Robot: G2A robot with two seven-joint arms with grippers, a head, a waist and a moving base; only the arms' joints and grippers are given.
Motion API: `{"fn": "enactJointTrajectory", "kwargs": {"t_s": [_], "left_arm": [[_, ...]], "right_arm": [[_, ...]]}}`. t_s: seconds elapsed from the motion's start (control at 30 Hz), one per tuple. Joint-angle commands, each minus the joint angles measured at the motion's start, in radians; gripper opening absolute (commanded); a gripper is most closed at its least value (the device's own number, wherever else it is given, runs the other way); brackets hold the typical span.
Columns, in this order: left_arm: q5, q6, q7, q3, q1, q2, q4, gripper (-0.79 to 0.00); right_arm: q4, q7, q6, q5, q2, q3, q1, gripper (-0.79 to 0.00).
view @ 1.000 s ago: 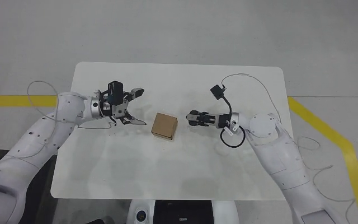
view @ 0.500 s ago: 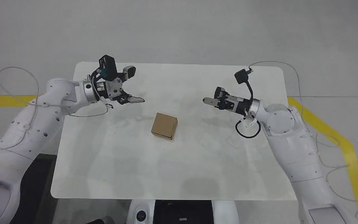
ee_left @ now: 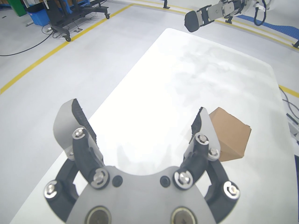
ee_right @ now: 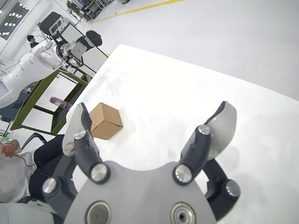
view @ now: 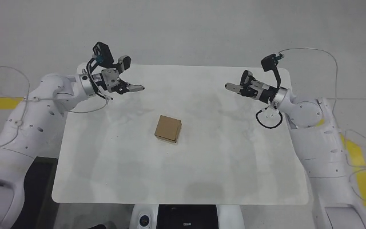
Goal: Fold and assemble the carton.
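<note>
Carton (view: 168, 129) is sitting on the bench (view: 229, 172) between left fingers (ee_left: 80, 117) and right fingers (ee_right: 85, 117), both hanging open, well apart from it.

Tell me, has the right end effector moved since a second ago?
Yes. The right end effector drew away from the box, toward the far right corner of the table.

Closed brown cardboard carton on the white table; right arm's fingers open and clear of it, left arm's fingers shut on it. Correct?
No. The left arm's fingers are open too, clear of the brown cardboard carton, as the left wrist view shows.
</note>
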Motion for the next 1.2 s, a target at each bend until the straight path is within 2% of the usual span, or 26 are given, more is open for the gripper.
{"fn": "enactJointTrajectory", "kwargs": {"t_s": [0.0, 0.33, 1.17], "left_arm": [[-0.024, -0.009, -0.025, -0.009, -0.011, -0.005, 0.016, 0.0], [-0.015, -0.025, -0.063, -0.048, -0.02, -0.016, 0.034, 0.0], [-0.015, -0.025, -0.063, -0.048, -0.02, -0.016, 0.034, -0.001]], "right_arm": [[0.0, 0.009, 0.003, -0.008, 0.004, 0.008, 0.011, 0.0], [-0.013, -0.022, 0.013, -0.039, 0.016, 0.032, 0.015, 0.0], [-0.013, -0.022, 0.013, -0.039, 0.016, 0.032, 0.015, 0.0]]}}
